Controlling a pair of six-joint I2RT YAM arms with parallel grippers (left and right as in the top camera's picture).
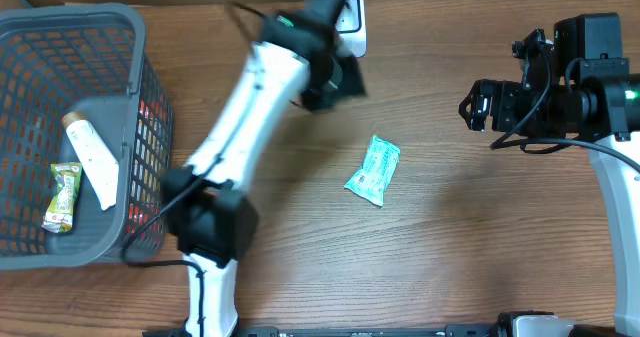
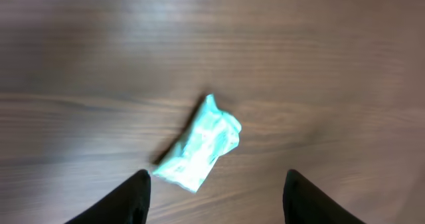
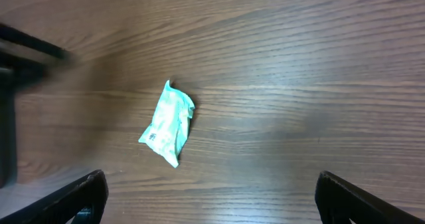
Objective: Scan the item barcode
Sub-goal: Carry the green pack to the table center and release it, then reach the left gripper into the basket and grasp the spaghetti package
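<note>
Overhead camera looks straight down on the whole brown wood-grain table (image 1: 450,257); both wrist cameras look down at it from closer, the left nearest, all three sharing the small mint-green crinkled packet (image 1: 373,170).

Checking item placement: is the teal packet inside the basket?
No, the teal packet lies on the table, right of the basket.

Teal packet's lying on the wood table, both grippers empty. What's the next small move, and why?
Probably move the left gripper over to the basket. Its jaws stand part open, and two more items lie in the basket, in plain sight of the overhead camera. The right gripper is open too, but it is holding still.
</note>
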